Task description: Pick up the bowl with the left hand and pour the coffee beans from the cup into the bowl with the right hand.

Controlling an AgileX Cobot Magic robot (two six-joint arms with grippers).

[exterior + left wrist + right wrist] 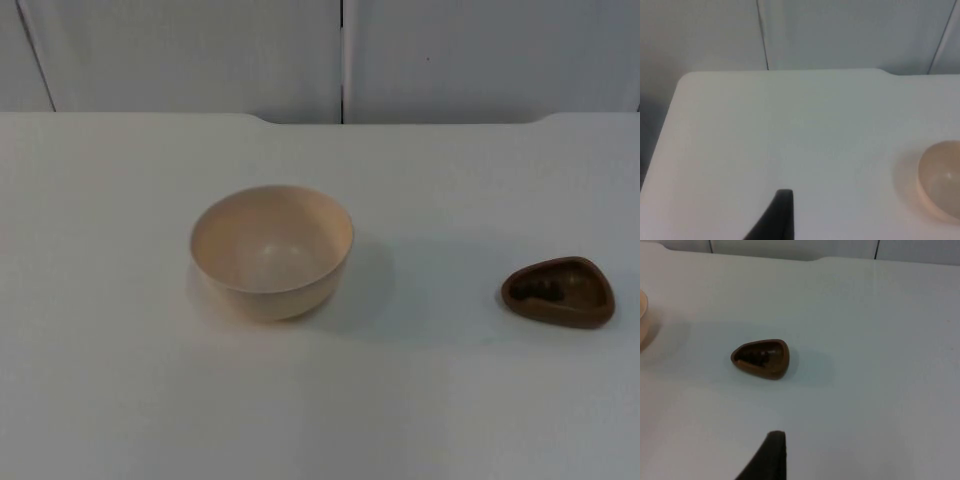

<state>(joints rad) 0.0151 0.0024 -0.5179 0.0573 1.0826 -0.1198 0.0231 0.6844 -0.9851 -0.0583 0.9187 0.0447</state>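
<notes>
Black tip of the left gripper (782, 215) hangs above bare table top, well apart from the bowl (942, 185). Wide or narrow: cannot tell. The right gripper (772, 455) hangs above the table near the cup (761, 358), not touching it. Its opening likewise cannot be told. Neither holds anything.

Task things, top view:
- Bowl (272, 250): pale cream, round, upright and empty, left of frame centre.
- Cup (558, 292): small, brown, rounded-triangular in outline, upright at right of frame, slightly below the bowl's level and well apart from it.
- Coffee beans (545, 290): dark heap inside the cup, none seen on the table.

Judgement: task not yet begun; the step in hand is the left arm's approach to the bowl.

How to do it well:
- Bring the left gripper over the bowl's near rim.
- Take the wall between the jaws, one inside and one outside.
- Lift level. The wall looks smooth and curved, so a shallow bite may slip or tip the bowl.
- The right gripper should take the cup by its sides, keeping it upright until it is over the bowl, then pour toward the narrower end.
- The cup is low and small, so a careless close may knock it and spill beans.

Surface: white table (120, 380), matt, with soft shadows to the right of both vessels.

Room: grey partition wall (180, 50) along the top of frame, with a dark vertical seam near centre.
</notes>
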